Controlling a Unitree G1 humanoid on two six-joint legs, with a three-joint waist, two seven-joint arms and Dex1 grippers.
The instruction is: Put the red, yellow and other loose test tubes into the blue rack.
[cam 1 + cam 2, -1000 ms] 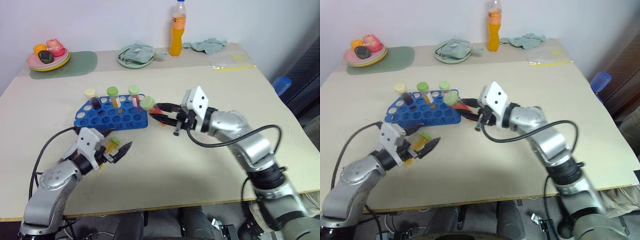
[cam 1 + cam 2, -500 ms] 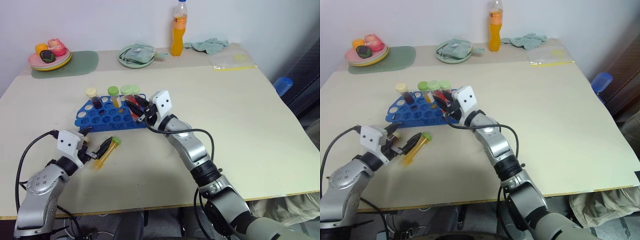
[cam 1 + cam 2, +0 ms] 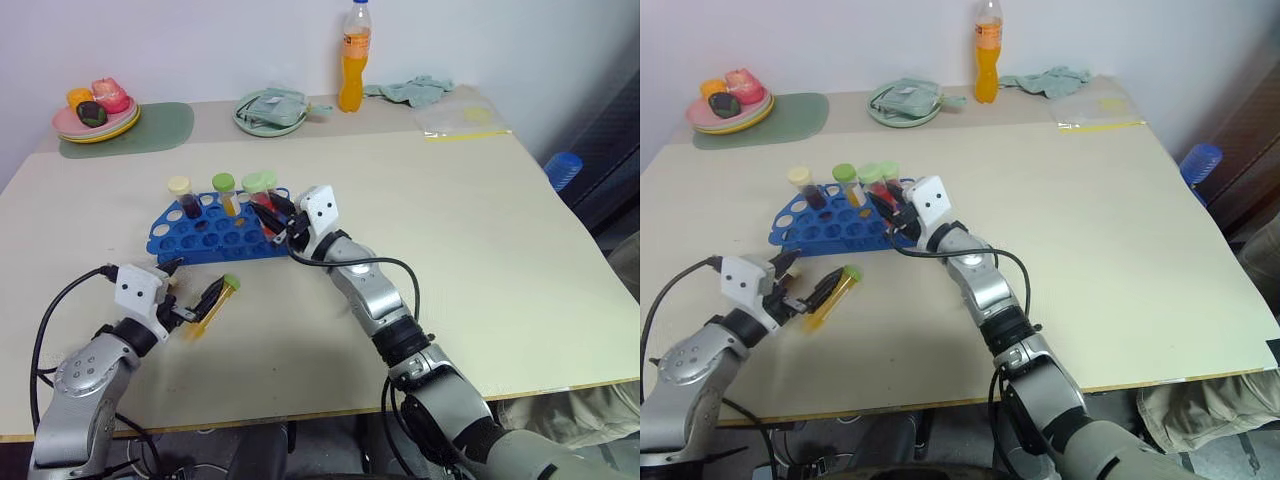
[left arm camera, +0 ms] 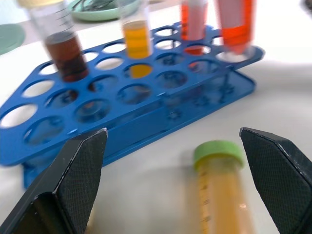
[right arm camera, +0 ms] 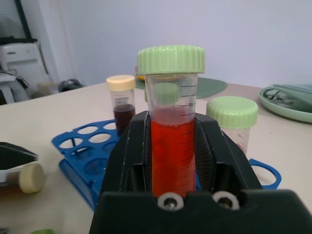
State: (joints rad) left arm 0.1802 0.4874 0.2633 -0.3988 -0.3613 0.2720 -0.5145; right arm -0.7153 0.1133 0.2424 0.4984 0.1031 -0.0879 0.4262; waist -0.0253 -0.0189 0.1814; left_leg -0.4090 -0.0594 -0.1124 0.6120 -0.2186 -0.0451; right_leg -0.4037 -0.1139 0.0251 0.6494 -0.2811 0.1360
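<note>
Right gripper [image 5: 173, 161] clamping the upright red test tube [image 5: 170, 146], hovering seemingly just above the blue rack's [image 3: 215, 238] right-end holes, long axis vertical.

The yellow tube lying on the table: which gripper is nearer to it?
Left. The left gripper stands open around the yellow tube; the right gripper is apart at the blue rack, holding the red tube.

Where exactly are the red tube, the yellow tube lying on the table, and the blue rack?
red tube [image 5: 170, 146], right wrist view, on its red liquid.
yellow tube [image 4: 222, 197], left wrist view, on its body below the green cap.
blue rack [image 3: 215, 240], left eye view, on its top plate.
</note>
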